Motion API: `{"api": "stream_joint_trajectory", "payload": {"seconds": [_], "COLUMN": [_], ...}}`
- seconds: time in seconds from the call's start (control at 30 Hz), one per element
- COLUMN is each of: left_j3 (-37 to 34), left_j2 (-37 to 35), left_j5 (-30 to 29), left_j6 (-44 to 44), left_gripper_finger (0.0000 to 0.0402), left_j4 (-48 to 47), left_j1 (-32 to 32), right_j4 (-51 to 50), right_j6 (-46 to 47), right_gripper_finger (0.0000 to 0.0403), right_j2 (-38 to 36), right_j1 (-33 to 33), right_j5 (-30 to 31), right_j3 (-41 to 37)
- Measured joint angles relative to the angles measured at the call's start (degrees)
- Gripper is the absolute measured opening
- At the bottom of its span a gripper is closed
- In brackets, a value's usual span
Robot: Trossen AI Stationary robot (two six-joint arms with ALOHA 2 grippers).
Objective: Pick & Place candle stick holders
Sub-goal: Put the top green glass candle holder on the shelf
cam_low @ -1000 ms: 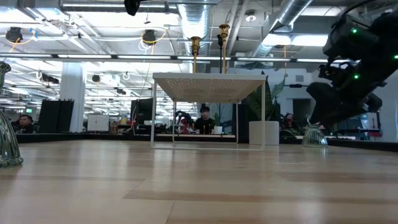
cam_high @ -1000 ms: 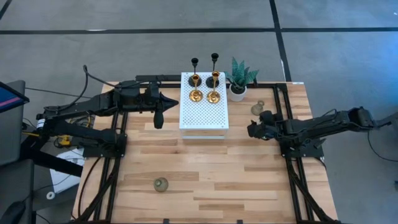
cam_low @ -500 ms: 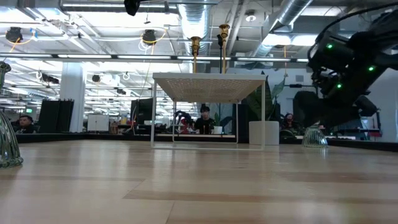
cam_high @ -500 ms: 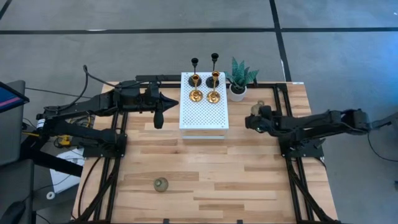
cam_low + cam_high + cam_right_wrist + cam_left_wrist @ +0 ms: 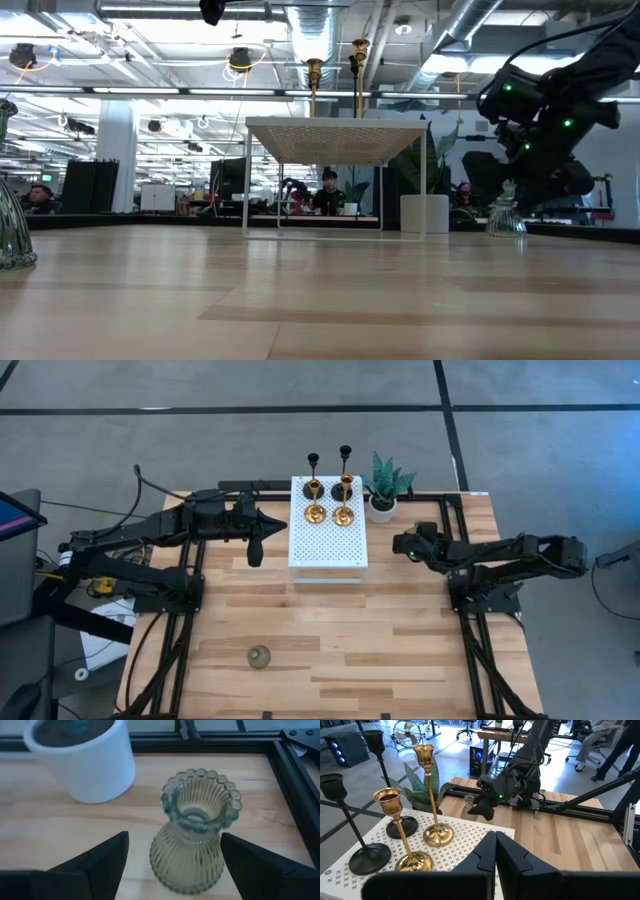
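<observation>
Wood-plank table (image 5: 330, 630), grey floor around; open office behind, seated people. White perforated stand (image 5: 328, 550) at table's far middle, holding two black holders (image 5: 367, 857) and two gold holders (image 5: 436, 834), all upright. Plant pot (image 5: 82, 762) just beside stand. Green glass holder (image 5: 195, 842) upright near pot, axis vertical, mouth up. Right gripper (image 5: 172, 857) open, fingers either side, not touching. Second green holder (image 5: 259, 656) upright at near left. Left gripper (image 5: 495, 857) closed, empty, hovering by stand.
</observation>
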Motion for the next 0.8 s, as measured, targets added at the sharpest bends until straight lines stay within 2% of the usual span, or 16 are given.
{"api": "stream_joint_trajectory", "payload": {"seconds": [0.2, 0.37, 0.53, 0.8], "left_j3": [0.0, 0.0, 0.0, 0.0], "left_j2": [0.0, 0.0, 0.0, 0.0], "left_j5": [0.0, 0.0, 0.0, 0.0], "left_j6": [0.0, 0.0, 0.0, 0.0], "left_gripper_finger": [0.0008, 0.0008, 0.0008, 0.0008], "left_j4": [0.0, -0.1, -0.1, -0.1], "left_j1": [0.0, 0.0, 0.0, 0.0], "right_j4": [1.2, 1.2, 1.2, 1.7], "right_j6": [0.0, 0.0, 0.0, -0.3], "right_gripper_finger": [0.0304, 0.0275, 0.0218, 0.0099], "right_j2": [0.7, 0.6, 0.6, 0.5], "right_j1": [-2.6, -3.7, -3.7, -3.7], "right_j5": [-1.0, -1.1, -1.1, -0.3], "right_j3": [0.0, 0.0, 0.0, 0.2]}}
